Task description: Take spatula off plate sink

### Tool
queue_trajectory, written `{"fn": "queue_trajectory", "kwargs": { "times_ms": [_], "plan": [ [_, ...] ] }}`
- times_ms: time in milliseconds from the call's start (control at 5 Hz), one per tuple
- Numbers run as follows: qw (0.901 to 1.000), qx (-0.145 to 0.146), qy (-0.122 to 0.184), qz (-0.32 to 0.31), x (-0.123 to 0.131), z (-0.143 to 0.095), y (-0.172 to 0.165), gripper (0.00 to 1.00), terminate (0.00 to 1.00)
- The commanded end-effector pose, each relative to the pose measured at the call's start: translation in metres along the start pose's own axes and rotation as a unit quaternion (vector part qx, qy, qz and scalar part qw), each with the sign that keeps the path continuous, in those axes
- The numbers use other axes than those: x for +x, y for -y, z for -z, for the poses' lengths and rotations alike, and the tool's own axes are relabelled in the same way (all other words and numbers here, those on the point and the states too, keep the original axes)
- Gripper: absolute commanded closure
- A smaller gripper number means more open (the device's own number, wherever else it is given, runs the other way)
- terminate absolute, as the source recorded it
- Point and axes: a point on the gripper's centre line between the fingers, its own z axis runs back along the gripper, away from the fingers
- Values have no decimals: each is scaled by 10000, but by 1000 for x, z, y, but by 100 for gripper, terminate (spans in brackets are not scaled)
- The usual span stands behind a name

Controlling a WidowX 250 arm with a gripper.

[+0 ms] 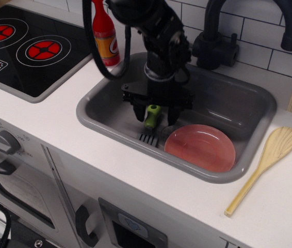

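While the spatula [150, 122] lies in the sink [239, 98] (beside the plate [203, 147]), spread fingers [155, 117] hold nothing.

I am working at a toy kitchen. The grey sink [249, 108] is set into a white counter [135, 175], with a black faucet [239, 26] and white tiled wall behind it. Left of the sink lies a black stovetop [17, 51] with red painted burners, below that an oven knob [4, 140]; right of the sink rests a wooden spoon [264, 165].
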Motion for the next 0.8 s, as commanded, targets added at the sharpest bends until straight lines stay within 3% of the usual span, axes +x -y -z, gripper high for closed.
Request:
{"fn": "queue_trajectory", "kwargs": {
  "times_ms": [0,200,400,600],
  "plan": [
    [9988,-152,406,-224,28,-60,5,0,0],
    [9988,-302,364,145,25,-93,12,0,0],
    [9988,-302,364,145,25,-93,12,0,0],
    [9988,-302,364,145,25,-93,12,0,100]
  ]
}}
